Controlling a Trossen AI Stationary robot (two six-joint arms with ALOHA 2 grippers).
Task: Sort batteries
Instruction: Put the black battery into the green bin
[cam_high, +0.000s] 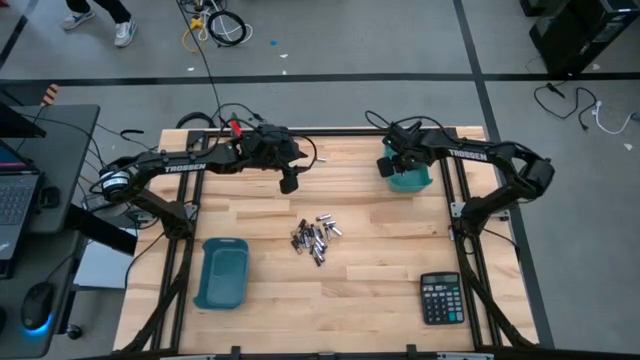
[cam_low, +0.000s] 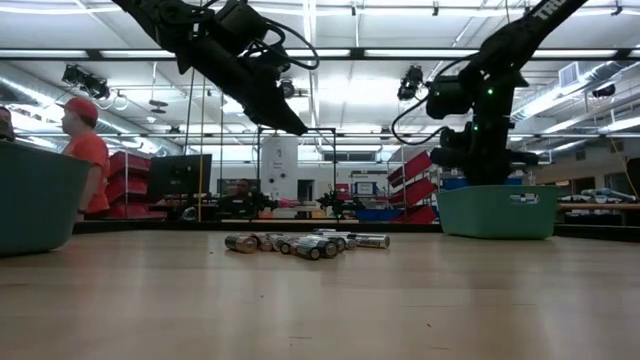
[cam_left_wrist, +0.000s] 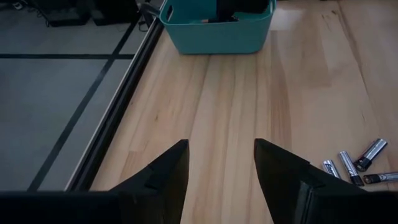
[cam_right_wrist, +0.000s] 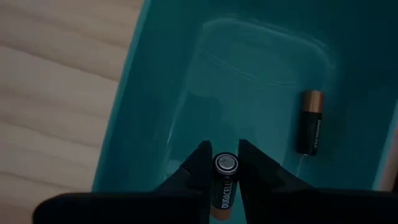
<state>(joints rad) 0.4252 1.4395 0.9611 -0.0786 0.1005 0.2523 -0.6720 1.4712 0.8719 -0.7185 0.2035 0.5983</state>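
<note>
A heap of small silver and black batteries (cam_high: 317, 238) lies in the middle of the wooden table, also seen in the low view (cam_low: 305, 243). My right gripper (cam_right_wrist: 222, 146) hangs over the teal bin (cam_high: 408, 180) at the far right. It is shut on one black and copper battery (cam_right_wrist: 224, 183). A second such battery (cam_right_wrist: 310, 121) lies on the bin's floor. My left gripper (cam_left_wrist: 217, 146) is open and holds nothing. It hangs above the table's far middle (cam_high: 289, 185). My right gripper pinches the battery's two sides (cam_right_wrist: 219, 186) between its two fingers. The fingers come from above, pointing steeply down into the bin. The battery lies across the fingers, its silver end cap (cam_right_wrist: 225, 163) facing my wrist camera, clear of the bin's floor.
A second teal bin (cam_high: 222, 272) stands at the near left, and a black calculator (cam_high: 441, 298) lies at the near right. Bare wood lies all around the heap. A person in red (cam_low: 85, 150) stands beyond the table's left side.
</note>
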